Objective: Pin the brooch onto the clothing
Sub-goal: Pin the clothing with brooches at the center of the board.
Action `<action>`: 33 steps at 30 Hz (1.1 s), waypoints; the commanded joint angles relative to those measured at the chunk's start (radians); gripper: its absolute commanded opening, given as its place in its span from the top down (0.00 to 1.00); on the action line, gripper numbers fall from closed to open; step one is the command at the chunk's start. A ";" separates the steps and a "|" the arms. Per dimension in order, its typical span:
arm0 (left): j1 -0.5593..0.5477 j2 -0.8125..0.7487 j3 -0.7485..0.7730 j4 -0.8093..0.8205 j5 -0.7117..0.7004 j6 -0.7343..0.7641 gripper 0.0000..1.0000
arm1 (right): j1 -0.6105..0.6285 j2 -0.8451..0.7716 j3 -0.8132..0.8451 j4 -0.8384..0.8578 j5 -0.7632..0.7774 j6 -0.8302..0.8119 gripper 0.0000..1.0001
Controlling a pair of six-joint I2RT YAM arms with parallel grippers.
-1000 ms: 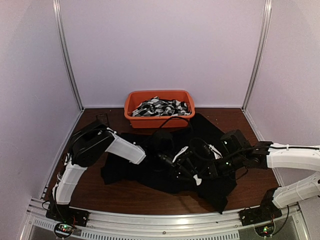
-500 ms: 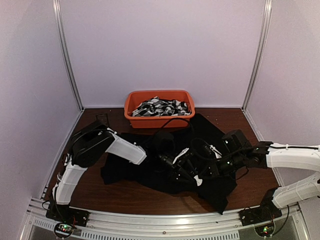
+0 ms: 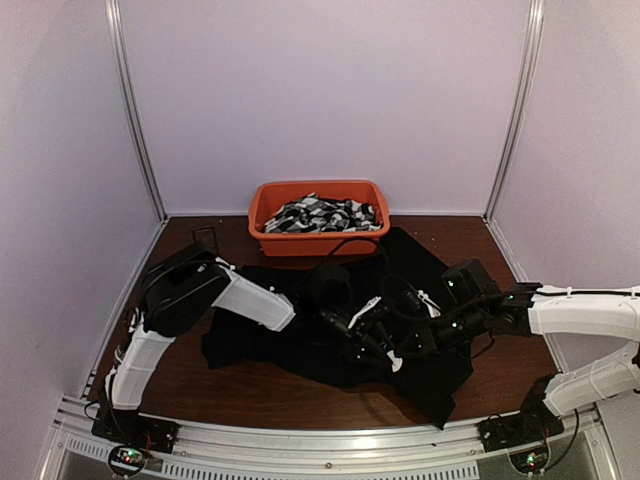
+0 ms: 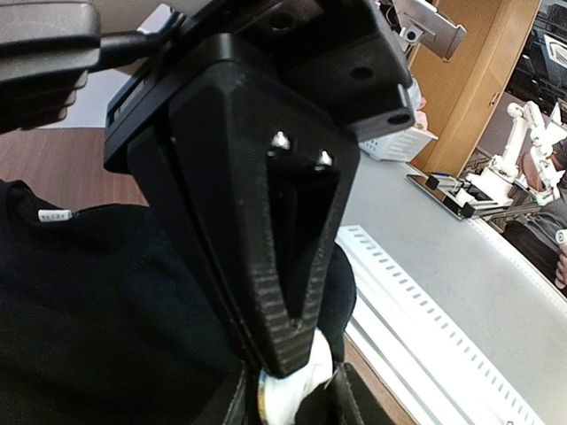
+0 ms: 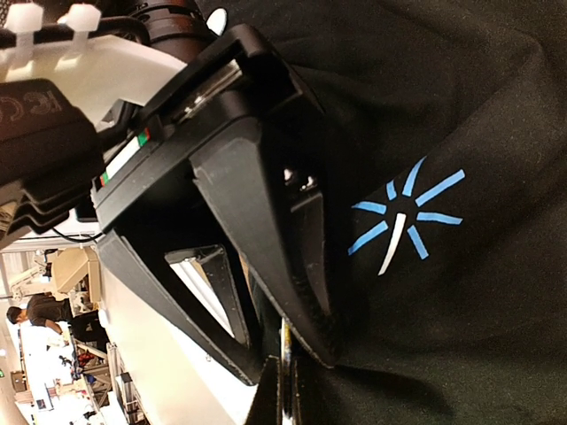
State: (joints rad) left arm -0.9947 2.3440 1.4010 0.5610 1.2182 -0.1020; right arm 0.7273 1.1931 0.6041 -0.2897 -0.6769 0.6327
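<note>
The black shirt [image 3: 255, 345] lies spread mid-counter [image 3: 240, 390], starburst mark [image 5: 403, 221] uppermost. Right tool [image 5: 288, 354], clenched, tips against the cloth beside the mark. Left tool [image 4: 288, 372]: small white piece [image 4: 285, 400] at its tip; grip cannot be told. Both arms crowd over the shirt. Behind: orange tub [image 3: 318, 242] of patterned fabrics [image 3: 325, 213].

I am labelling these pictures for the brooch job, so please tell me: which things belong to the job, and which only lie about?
Job: shirt; right gripper; left gripper; white piece at its tip, perhaps the brooch.
Lying about: orange bin; patterned fabrics in it.
</note>
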 commanded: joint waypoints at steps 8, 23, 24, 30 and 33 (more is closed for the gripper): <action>-0.004 0.029 0.013 0.093 0.026 -0.039 0.70 | -0.007 -0.002 -0.002 0.033 -0.026 -0.004 1.00; -0.002 0.040 0.021 0.091 0.020 -0.043 0.80 | -0.007 -0.030 -0.016 0.063 -0.042 0.011 1.00; -0.002 0.041 0.021 0.091 0.016 -0.044 0.80 | -0.007 -0.030 -0.019 0.065 -0.042 0.011 1.00; 0.001 0.043 0.021 0.092 0.001 -0.048 0.82 | -0.008 -0.026 -0.024 0.079 -0.047 0.015 1.00; 0.001 0.043 0.022 0.088 -0.008 -0.048 0.84 | -0.007 -0.022 -0.023 0.081 -0.046 0.015 1.00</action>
State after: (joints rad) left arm -0.9943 2.3638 1.4010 0.6209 1.2373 -0.1558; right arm 0.7227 1.1835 0.5861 -0.2581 -0.6964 0.6334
